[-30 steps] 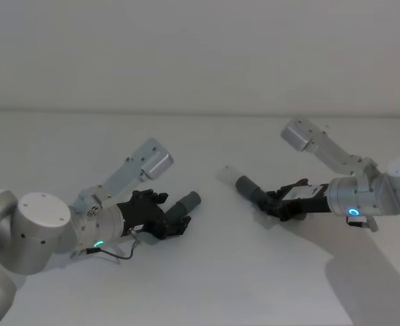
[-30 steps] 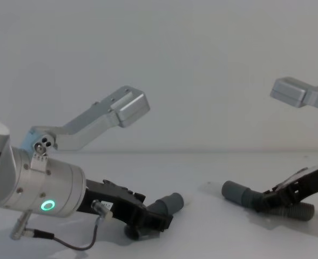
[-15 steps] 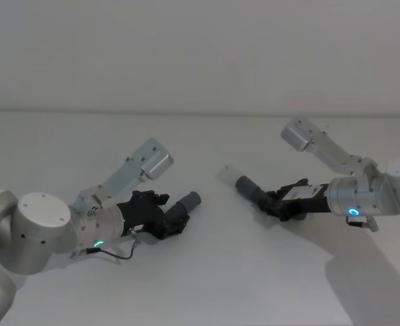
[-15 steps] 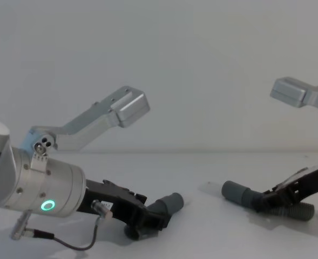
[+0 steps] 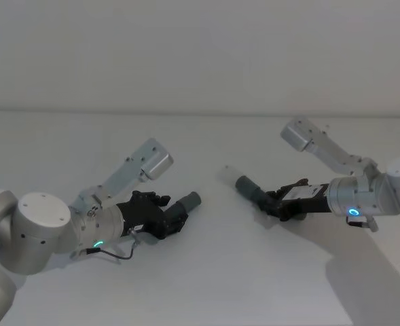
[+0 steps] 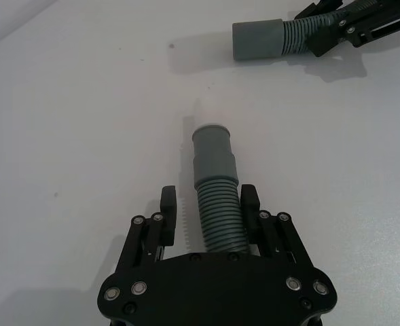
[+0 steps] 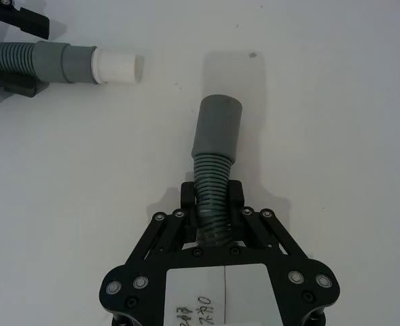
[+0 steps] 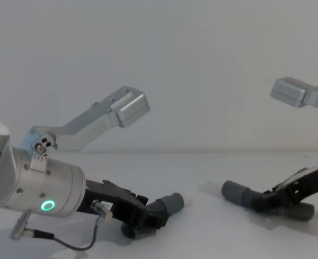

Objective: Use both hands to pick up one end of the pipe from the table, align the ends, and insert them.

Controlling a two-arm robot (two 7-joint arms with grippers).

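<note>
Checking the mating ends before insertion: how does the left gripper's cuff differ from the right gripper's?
Tip: the left cuff ends in a narrower white tip; the right cuff is plain grey throughout.
Shape: the left cuff is stepped; the right cuff is one straight cylinder.
Shared: both are smooth and grey. The left gripper is open around the left hose, the right gripper clamps the right hose. The ends are apart.

The left gripper (image 6: 210,200) is open around the ribbed part of the short hose (image 6: 217,227). Its smooth grey cuff (image 6: 212,153) ends in a narrower white tip (image 7: 117,66). The right gripper (image 7: 212,193) pinches the ribs of the longer hose (image 8: 302,211) just behind its plain grey cuff (image 7: 216,125); both cuffs tilt upward over the white table (image 5: 206,285), well apart and not in line.
</note>
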